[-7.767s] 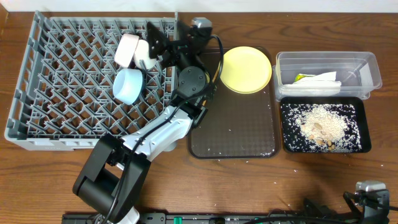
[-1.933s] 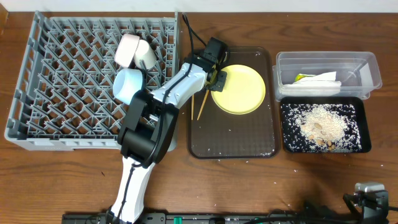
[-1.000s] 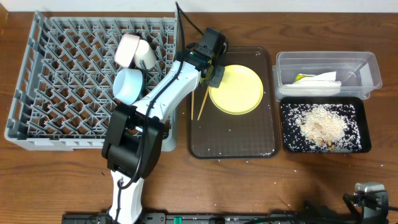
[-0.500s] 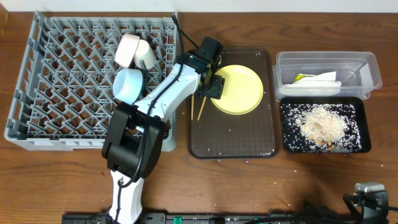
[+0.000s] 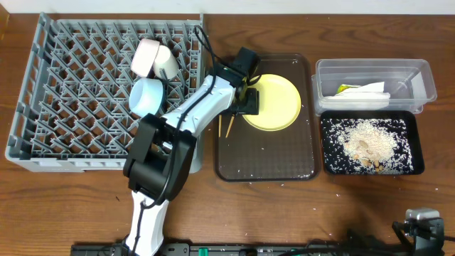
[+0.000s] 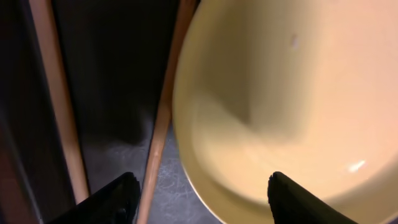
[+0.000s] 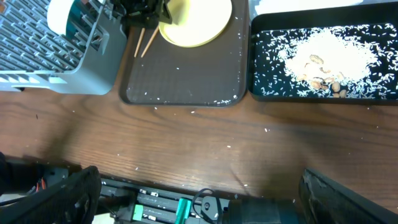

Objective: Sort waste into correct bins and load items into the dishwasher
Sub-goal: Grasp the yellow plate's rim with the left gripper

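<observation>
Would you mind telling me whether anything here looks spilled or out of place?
Yes: pale crumbs are scattered over the brown tray and onto the table by its front edge, outside the black tray that holds the rest.

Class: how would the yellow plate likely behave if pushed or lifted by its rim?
The yellow plate looks rigid and glossy, so it may slip in a pinch. Lying flat on the brown tray, it would probably slide, not tip, when pushed. Being round and shallow, it likely offers only its rim to grip.
</observation>
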Action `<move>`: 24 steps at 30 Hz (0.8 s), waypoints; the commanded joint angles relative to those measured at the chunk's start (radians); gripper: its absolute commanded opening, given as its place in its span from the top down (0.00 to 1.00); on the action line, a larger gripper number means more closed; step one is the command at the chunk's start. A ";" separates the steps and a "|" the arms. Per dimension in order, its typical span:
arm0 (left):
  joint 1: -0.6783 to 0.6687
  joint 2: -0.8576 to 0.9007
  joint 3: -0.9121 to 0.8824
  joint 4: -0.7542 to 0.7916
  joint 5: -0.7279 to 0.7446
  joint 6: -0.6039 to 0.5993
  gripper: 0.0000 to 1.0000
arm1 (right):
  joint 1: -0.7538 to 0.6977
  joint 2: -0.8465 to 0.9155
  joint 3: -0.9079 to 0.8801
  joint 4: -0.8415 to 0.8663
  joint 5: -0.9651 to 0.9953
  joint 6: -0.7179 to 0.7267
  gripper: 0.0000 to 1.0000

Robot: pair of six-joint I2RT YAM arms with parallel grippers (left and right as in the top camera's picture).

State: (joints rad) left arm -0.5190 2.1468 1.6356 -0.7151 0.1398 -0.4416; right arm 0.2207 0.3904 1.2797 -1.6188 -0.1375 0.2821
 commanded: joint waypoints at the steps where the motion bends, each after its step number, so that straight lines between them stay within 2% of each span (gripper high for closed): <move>1: 0.002 0.020 -0.010 -0.006 0.009 -0.099 0.35 | -0.013 0.000 0.000 -0.001 0.006 0.009 0.01; 9: 0.001 0.023 -0.010 -0.008 0.012 -0.204 0.35 | -0.013 0.000 0.000 -0.001 0.006 0.009 0.01; 12: -0.005 0.023 -0.010 -0.007 0.051 -0.214 0.35 | -0.013 0.000 0.000 -0.001 0.006 0.009 0.01; 24: -0.021 0.023 -0.010 -0.023 0.055 -0.288 0.35 | -0.013 0.000 0.000 -0.001 0.006 0.009 0.01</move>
State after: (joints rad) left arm -0.5411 2.1529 1.6329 -0.7334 0.1890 -0.6872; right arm 0.2207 0.3904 1.2797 -1.6188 -0.1375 0.2821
